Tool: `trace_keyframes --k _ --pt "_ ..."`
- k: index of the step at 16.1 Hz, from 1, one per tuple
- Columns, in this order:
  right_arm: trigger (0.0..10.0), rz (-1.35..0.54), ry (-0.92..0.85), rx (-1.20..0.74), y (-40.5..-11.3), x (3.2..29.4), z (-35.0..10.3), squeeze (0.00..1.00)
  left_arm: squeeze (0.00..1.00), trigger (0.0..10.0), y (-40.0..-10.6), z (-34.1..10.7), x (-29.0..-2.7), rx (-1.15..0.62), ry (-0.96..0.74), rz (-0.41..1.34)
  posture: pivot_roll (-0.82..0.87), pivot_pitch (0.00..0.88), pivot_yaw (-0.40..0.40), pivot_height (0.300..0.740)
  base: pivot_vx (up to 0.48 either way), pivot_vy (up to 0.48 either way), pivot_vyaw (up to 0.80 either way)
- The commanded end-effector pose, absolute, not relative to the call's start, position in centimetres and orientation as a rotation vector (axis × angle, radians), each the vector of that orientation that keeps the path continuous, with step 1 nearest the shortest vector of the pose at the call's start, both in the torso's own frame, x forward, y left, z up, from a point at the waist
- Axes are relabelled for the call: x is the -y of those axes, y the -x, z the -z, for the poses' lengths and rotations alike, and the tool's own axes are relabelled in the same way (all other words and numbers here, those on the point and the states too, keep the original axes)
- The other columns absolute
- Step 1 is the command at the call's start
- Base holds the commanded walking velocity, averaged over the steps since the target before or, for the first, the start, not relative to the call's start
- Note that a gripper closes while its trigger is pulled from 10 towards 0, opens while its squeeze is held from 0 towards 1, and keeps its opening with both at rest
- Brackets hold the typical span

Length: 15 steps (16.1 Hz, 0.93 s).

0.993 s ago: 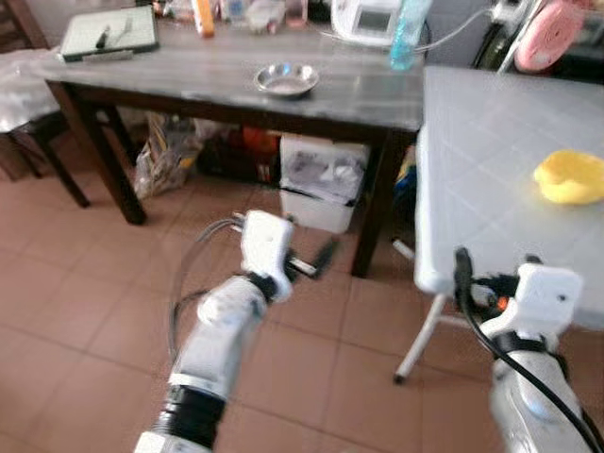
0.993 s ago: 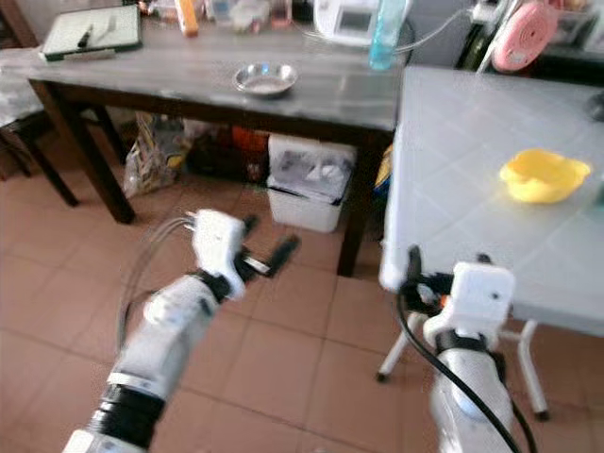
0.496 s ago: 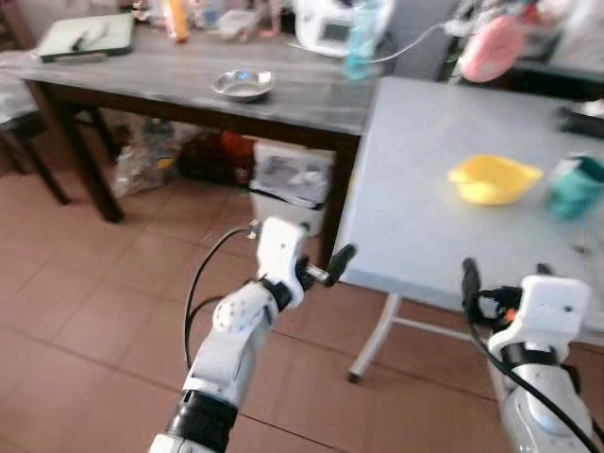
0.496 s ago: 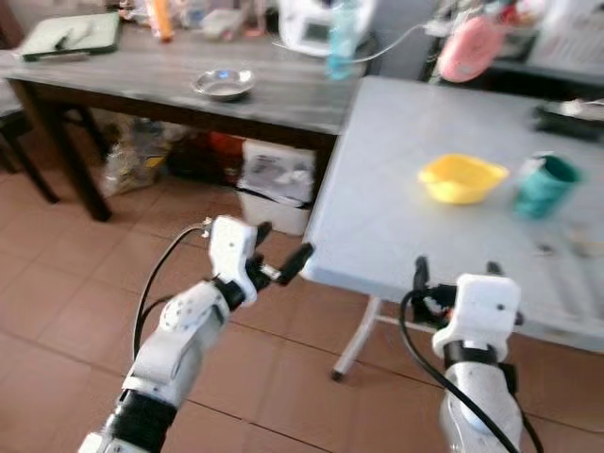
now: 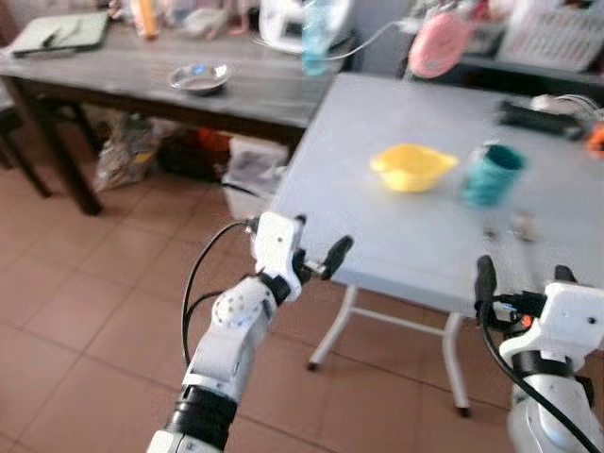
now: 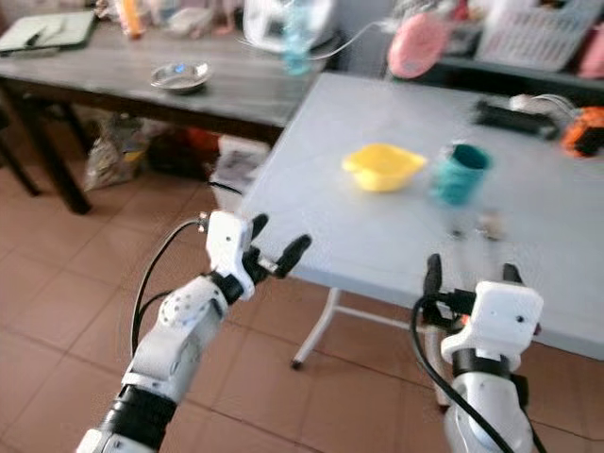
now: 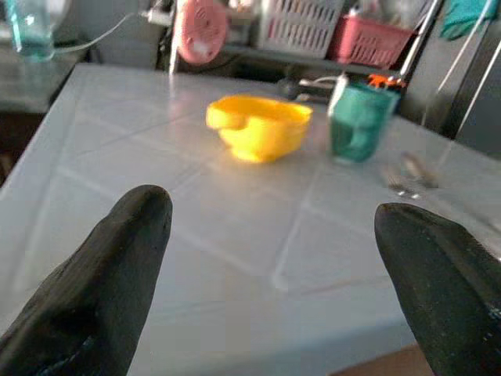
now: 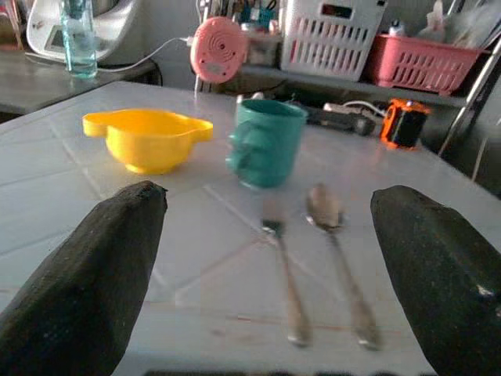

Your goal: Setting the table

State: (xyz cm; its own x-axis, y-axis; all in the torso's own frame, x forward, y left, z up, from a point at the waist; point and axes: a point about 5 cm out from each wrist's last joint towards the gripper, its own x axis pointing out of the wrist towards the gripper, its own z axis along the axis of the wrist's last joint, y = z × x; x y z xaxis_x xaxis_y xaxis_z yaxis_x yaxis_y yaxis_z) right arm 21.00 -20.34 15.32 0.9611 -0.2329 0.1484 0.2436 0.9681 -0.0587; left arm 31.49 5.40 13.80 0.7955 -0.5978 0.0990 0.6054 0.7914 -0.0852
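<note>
Blur: in our head views the fork [image 8: 283,278] and spoon [image 8: 335,249] are smeared.
Axis: both lie lengthwise, heads toward the teal cup [image 8: 264,142].
Places: yellow bowl [image 8: 148,138] at 9 o'clock of cup, on the grey table [image 5: 377,226].
Left gripper [image 7: 274,266]: spread, empty.
Right gripper [image 8: 274,274]: spread, empty.

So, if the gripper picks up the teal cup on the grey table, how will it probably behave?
The teal cup looks like rigid plastic, so probably light and stiff. It stands upright and looks about as tall as wide, so a push could slide it or tip it. Its smooth wall may slip between the fingers; the handle side might hold better.
</note>
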Motion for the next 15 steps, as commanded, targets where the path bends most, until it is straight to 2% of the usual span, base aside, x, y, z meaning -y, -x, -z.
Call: trace_keyframes --k 1,4,9,15 --pt "10.0 0.223 0.074 0.159 -21.1 19.8 -15.6 0.0 0.0 10.0 -31.6 -13.5 -6.4 0.064 0.095 0.616 0.02 0.114 -0.017 0.74 0.0 -0.296 0.0" --pt "10.0 0.223 0.074 0.157 -21.1 19.9 -15.6 0.0 0.0 10.0 -31.8 -13.6 -6.5 0.068 0.097 0.603 0.03 0.115 -0.015 0.74 0.0 0.0 0.0" --pt "10.0 0.215 0.068 0.152 -21.4 19.6 -15.4 0.0 0.0 10.0 -32.6 -13.7 -8.0 0.101 0.007 0.503 0.04 0.116 -0.012 0.74 0.0 0.0 -0.6" --pt "10.0 0.209 0.072 0.154 -21.4 19.3 -15.3 0.0 0.0 10.0 -33.8 -14.7 -9.9 0.17 -0.089 0.404 0.04 0.122 -0.003 0.74 0.0 0.0 0.0"
